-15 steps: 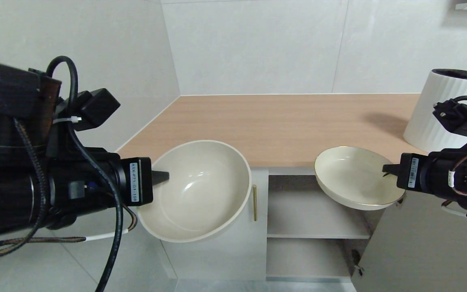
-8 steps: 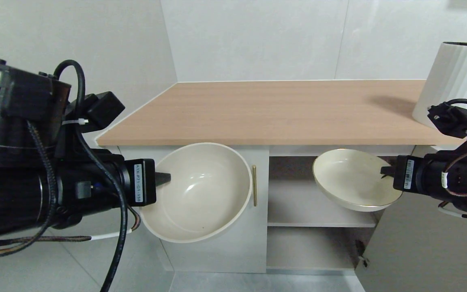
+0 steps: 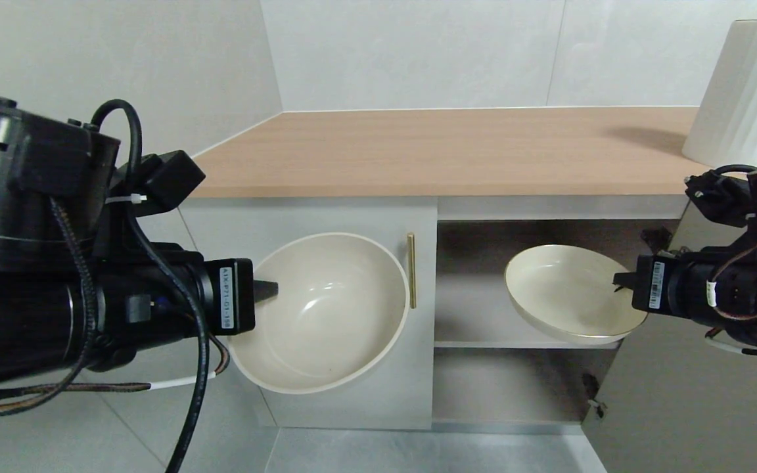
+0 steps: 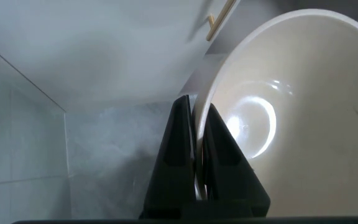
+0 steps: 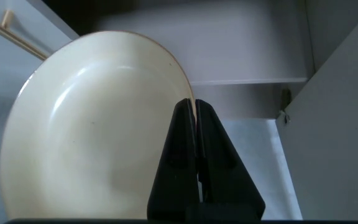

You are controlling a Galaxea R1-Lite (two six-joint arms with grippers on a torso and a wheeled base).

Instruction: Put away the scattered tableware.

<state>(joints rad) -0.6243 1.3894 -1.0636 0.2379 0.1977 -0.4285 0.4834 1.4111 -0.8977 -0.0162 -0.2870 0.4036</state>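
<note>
Left wrist view: bowl (image 4: 303, 93) rim clamped between left gripper (image 4: 196, 111) fingers (image 4: 180, 137).

Bowl (image 3: 326, 315) left, plate (image 3: 566, 292) right; cupboard (image 3: 470, 325) behind

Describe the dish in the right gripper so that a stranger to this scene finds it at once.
Find the wood-topped cabinet and its open compartment on the robot's right. In front of the upper shelf, the right gripper pinches a shallow plate by its rim. Unlike the deep bowl in the left gripper, it is smaller, flatter and gold-edged.
</note>
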